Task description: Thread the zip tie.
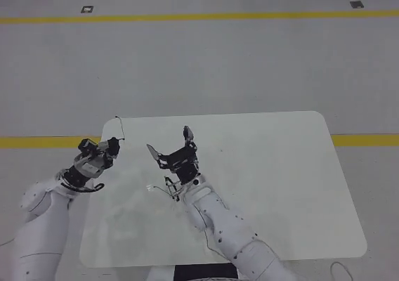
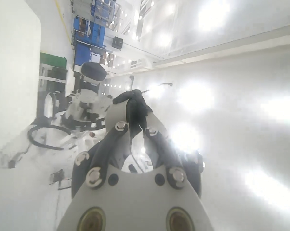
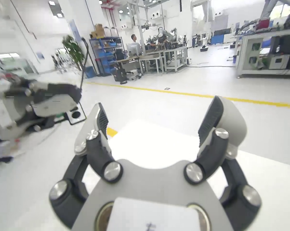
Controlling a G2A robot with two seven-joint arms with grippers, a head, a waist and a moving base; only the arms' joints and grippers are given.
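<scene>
Black zip tie (image 1: 122, 125) by table corner (image 1: 132, 126)

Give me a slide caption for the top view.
Over a white table, the left gripper pinches a thin black zip tie while the open right gripper hovers beside it.

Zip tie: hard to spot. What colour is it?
Black: the zip tie in the left gripper shows best in the right wrist view.

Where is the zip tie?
In the top view, the zip tie sticks up from the shut left hand, above the table's far left corner.
</scene>
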